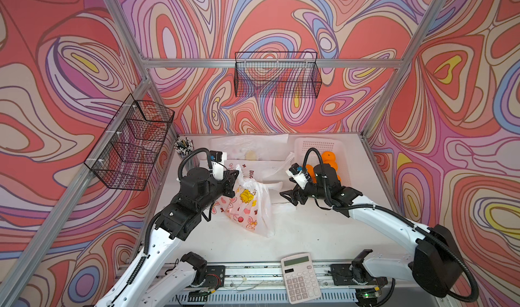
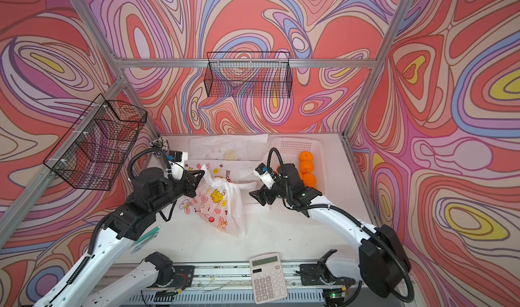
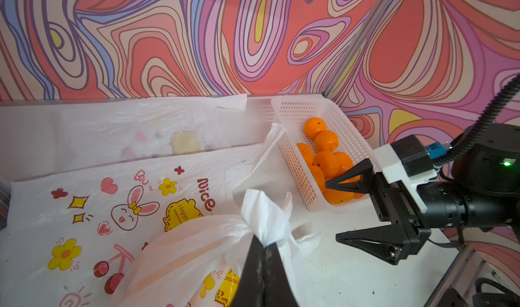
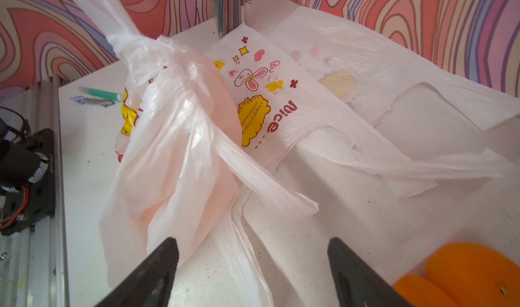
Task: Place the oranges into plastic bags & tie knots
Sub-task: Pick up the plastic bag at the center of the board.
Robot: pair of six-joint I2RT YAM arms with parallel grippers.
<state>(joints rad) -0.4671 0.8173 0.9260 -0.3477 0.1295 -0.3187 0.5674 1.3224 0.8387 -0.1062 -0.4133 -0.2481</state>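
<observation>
A filled plastic bag (image 1: pixel 249 204) printed with bunnies and flowers stands mid-table; faint orange shapes show through its wall (image 4: pixel 197 94). My left gripper (image 3: pixel 263 245) is shut on the twisted white bunch of its handles (image 3: pixel 264 218), at the bag's top (image 1: pixel 237 174). One loose handle strip (image 4: pixel 261 184) trails toward my right gripper (image 4: pixel 251 245), which hangs open just right of the bag (image 1: pixel 287 198) with nothing between its fingers. Several oranges (image 3: pixel 326 156) lie in a white perforated basket (image 3: pixel 298 114) at the back right (image 1: pixel 329 162). Flat empty bags (image 3: pixel 112 201) lie behind.
A calculator (image 1: pixel 300 277) rests at the table's front edge. A cup of pens (image 1: pixel 184 148) stands at the back left. Black wire baskets hang on the back wall (image 1: pixel 277 75) and left wall (image 1: pixel 132 142). A green pen (image 4: pixel 101 93) lies left of the bag.
</observation>
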